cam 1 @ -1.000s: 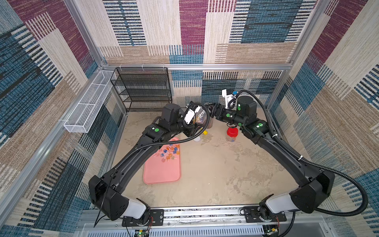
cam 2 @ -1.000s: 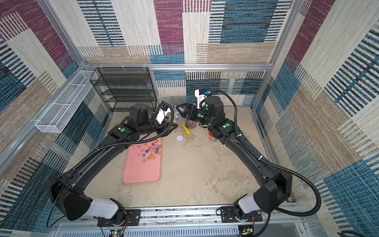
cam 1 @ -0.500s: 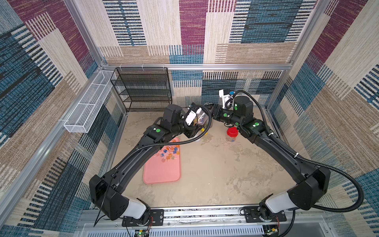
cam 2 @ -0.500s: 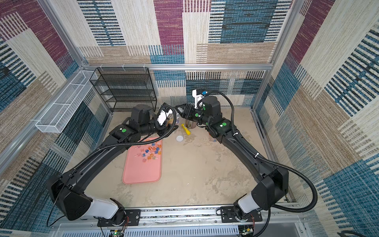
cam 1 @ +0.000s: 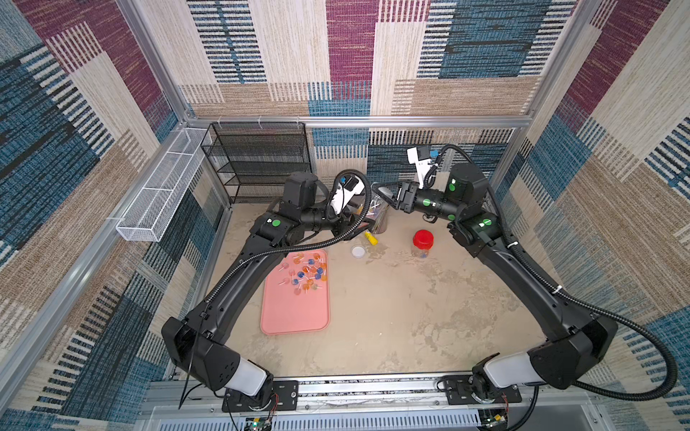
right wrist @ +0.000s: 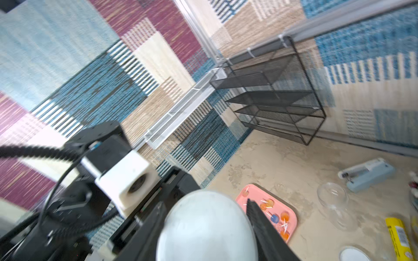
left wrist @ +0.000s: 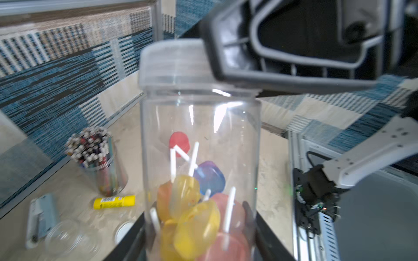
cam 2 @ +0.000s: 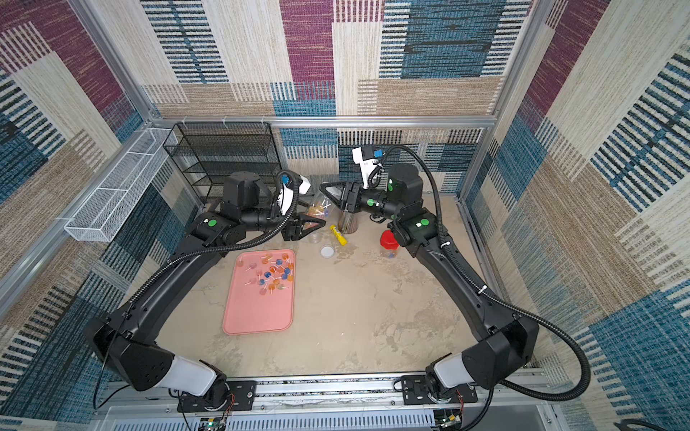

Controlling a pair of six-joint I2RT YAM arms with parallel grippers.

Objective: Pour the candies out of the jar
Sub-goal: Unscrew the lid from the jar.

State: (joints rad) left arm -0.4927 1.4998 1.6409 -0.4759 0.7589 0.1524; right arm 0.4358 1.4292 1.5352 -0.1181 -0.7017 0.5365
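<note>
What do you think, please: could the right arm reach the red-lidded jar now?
Probably not yet: the red-lidded jar stands clear beside it, but the right hand is shut on the lid of the candy jar and must let go first.

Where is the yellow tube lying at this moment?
In both top views the yellow tube lies on the table at the far centre, between the cup of pencils and the small white lid.

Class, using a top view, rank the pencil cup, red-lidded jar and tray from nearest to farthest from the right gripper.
1. Pencil cup, right beside the right gripper.
2. Red-lidded jar, by the right arm.
3. Tray, on the left arm's side.
</note>
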